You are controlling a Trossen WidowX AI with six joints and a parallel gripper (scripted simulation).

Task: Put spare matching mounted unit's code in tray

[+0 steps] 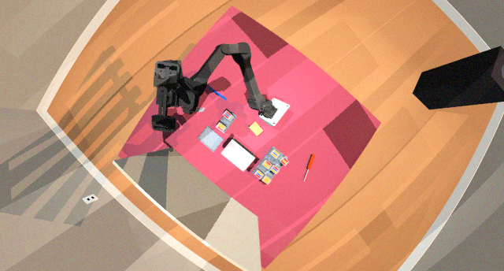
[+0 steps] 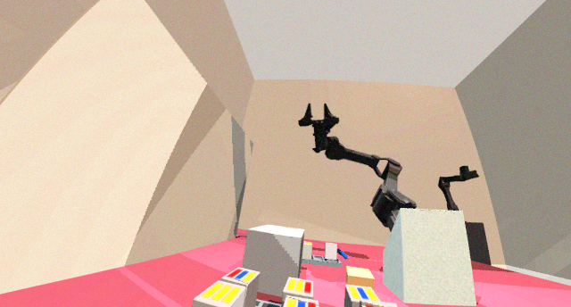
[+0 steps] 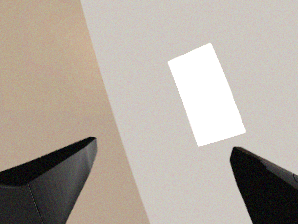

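My gripper point(image 1: 268, 109) point(image 2: 318, 105) point(image 3: 164, 149) points upward, high above the mat, open and empty. Several striped spares stand in a grey rack point(image 1: 272, 161); in the exterior view one has three yellow stripes point(image 2: 221, 294), another has yellow, blue and yellow stripes point(image 2: 362, 293). A smaller rack point(image 1: 225, 120) point(image 2: 327, 262) holds two blocks, one with red and blue on top point(image 1: 227, 114), one mostly yellow point(image 1: 221, 126). A flat grey-blue square, apparently the tray point(image 1: 210, 139), lies beside it. I cannot make out the mounted unit or its printed code.
A white box point(image 1: 238, 155) point(image 2: 273, 258) stands between tray and larger rack. A tall pale block point(image 1: 281, 110) point(image 2: 430, 258) with corner dots stands by my arm's base. A yellow block point(image 1: 256, 128) point(image 2: 359, 276), a blue pen-like thing point(image 1: 218, 94) point(image 2: 343, 253) and an orange-handled screwdriver point(image 1: 310, 161) lie about.
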